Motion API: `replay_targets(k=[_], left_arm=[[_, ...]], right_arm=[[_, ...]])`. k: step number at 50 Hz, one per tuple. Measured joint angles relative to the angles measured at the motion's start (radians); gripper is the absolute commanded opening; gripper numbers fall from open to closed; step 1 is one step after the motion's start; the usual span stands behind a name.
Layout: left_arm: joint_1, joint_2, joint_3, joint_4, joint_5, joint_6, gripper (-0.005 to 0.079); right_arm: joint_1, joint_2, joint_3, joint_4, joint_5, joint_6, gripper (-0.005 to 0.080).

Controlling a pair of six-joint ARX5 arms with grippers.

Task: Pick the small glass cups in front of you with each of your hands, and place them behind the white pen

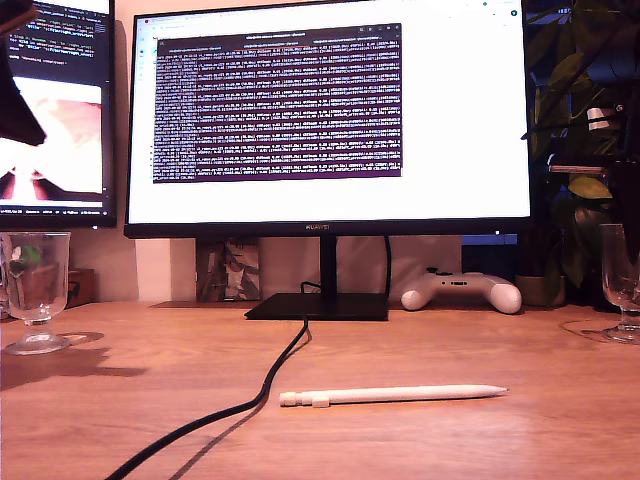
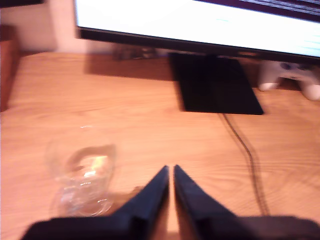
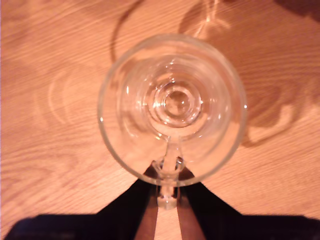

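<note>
1. Placement: the white pen (image 1: 392,396) is lying flat near the front of the wooden desk (image 1: 150,420), tip toward the exterior view's right, with a black cable (image 1: 250,400) running from the monitor stand (image 1: 318,306) past its blunt end. Neither mug is standing behind the pen yet.

2. First glass mug (image 1: 35,290): it is standing upright on its foot at the exterior view's far left, at about 10 o'clock from the pen and well apart from it. In the first wrist view, which is blurred, it (image 2: 82,177) is standing just beside the fingertips, outside them.

3. My first gripper (image 2: 170,172): the jaws are almost together, a thin sliver of desk showing between them, and are holding nothing. It is pointing forward and down toward the monitor stand (image 2: 215,85).

4. Second glass mug (image 3: 172,110): its loop handle (image 3: 169,172) is sitting between the jaws, which suits a handle grasp. The mug (image 1: 622,285) at the exterior view's right edge, about 2 o'clock from the pen, is probably this one.

5. My second gripper (image 3: 169,197): it is looking straight down into the bowl, jaws closely bracketing the handle. I cannot tell whether they are pressing on it.

6. Judgement: the second mug appears nearer to being lifted; the first needs realignment.
</note>
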Motion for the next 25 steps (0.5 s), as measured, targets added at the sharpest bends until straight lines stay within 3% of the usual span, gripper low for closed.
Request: replay_targets(k=[11, 25], left_arm=[[0.001, 0.036, 0.215, -0.24, -0.048, 0.089, 0.0091], [0.001, 0.277, 0.471, -0.608, -0.112, 0.183, 0.0107]], right_arm=[[0.0, 0.0, 0.0, 0.002, 0.0, -0.031, -0.0013], [0.0, 0.0, 0.0, 0.004, 0.0, -0.072, -0.0013]])
